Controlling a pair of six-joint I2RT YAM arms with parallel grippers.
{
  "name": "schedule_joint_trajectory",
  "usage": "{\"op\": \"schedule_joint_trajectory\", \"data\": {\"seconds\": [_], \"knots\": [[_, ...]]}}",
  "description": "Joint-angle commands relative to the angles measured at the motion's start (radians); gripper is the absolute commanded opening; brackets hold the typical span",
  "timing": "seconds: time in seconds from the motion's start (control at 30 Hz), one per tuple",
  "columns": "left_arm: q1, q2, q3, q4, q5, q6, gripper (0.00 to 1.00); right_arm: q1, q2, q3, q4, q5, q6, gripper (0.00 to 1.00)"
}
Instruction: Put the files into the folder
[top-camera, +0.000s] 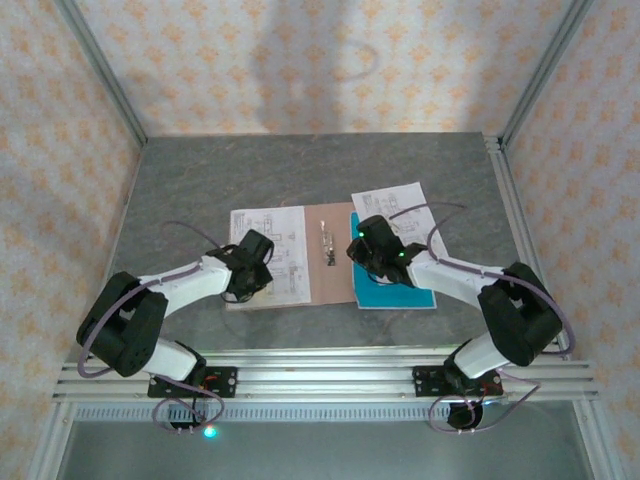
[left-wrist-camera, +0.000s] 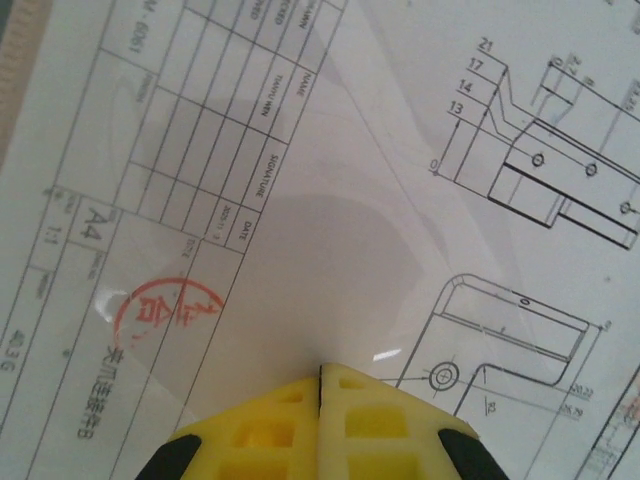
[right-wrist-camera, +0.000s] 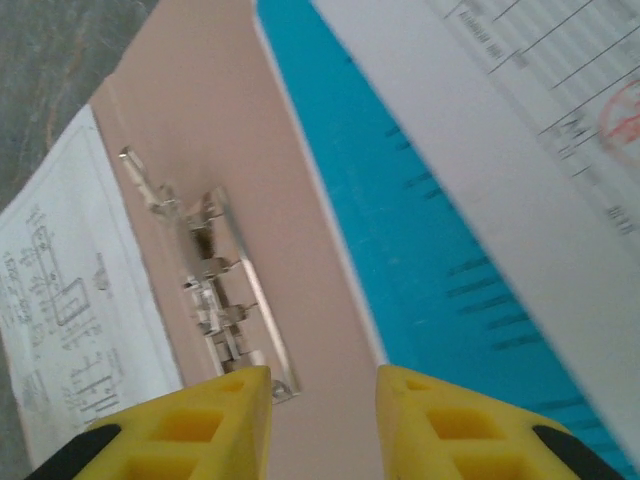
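Observation:
The pinkish-brown folder (top-camera: 330, 262) lies open in mid-table with its metal clip (top-camera: 325, 245) showing. One white printed file (top-camera: 285, 240) covers its left half. My left gripper (top-camera: 257, 264) is over that sheet; in the left wrist view its yellow fingers (left-wrist-camera: 321, 368) are shut, tips at the printed drawing (left-wrist-camera: 330, 180), nothing visible between them. My right gripper (top-camera: 362, 256) hovers open (right-wrist-camera: 323, 375) above the bare folder card (right-wrist-camera: 300, 220), between the clip (right-wrist-camera: 215, 290) and the teal-blue sheet (right-wrist-camera: 430, 230). Another white file (right-wrist-camera: 520, 120) overlaps the teal sheet (top-camera: 400, 292).
The grey table (top-camera: 200, 180) has free room behind and to both sides of the papers. Aluminium frame posts (top-camera: 520, 100) and patterned walls close the cell. A metal rail (top-camera: 320, 370) runs along the near edge by the arm bases.

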Motion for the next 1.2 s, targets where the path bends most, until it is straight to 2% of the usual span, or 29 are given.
{"op": "schedule_joint_trajectory", "data": {"seconds": [0.0,0.1,0.2,0.3,0.4,0.5,0.6,0.7,0.83,0.97,1.07,1.17], "knots": [[0.041,0.019,0.043,-0.195,-0.088,0.116,0.0,0.006,-0.068,-0.042,-0.01,0.023,0.007,0.32],[0.042,-0.004,0.099,-0.249,-0.129,0.131,0.0,0.006,-0.11,-0.066,-0.049,0.032,-0.02,0.31],[-0.006,-0.076,0.135,-0.259,-0.137,0.116,0.11,0.006,-0.146,-0.089,-0.087,0.036,-0.056,0.3],[-0.113,-0.124,0.167,-0.227,-0.09,0.065,0.21,-0.001,-0.154,-0.102,-0.111,0.006,-0.101,0.29],[-0.238,-0.115,0.154,-0.098,0.003,-0.035,0.3,-0.017,-0.155,-0.115,-0.149,-0.004,-0.115,0.27],[-0.379,-0.052,0.158,0.035,0.044,-0.139,0.37,-0.053,-0.195,-0.157,-0.145,-0.009,-0.108,0.28],[-0.474,0.03,0.2,0.124,0.059,-0.208,0.43,-0.094,-0.229,-0.176,-0.169,-0.015,-0.117,0.3],[-0.54,0.127,0.278,0.135,0.052,-0.241,0.44,-0.135,-0.264,-0.187,-0.201,-0.029,-0.135,0.3],[-0.594,0.244,0.394,0.05,0.0,-0.253,0.45,-0.169,-0.328,-0.215,-0.232,-0.033,-0.144,0.3],[-0.627,0.337,0.481,-0.021,-0.05,-0.246,0.44,-0.181,-0.373,-0.241,-0.247,-0.041,-0.145,0.3],[-0.643,0.404,0.566,-0.137,-0.093,-0.225,0.43,-0.183,-0.395,-0.25,-0.258,-0.044,-0.143,0.3],[-0.656,0.424,0.586,-0.184,-0.131,-0.227,0.42,-0.185,-0.416,-0.25,-0.268,-0.045,-0.143,0.3]]}}
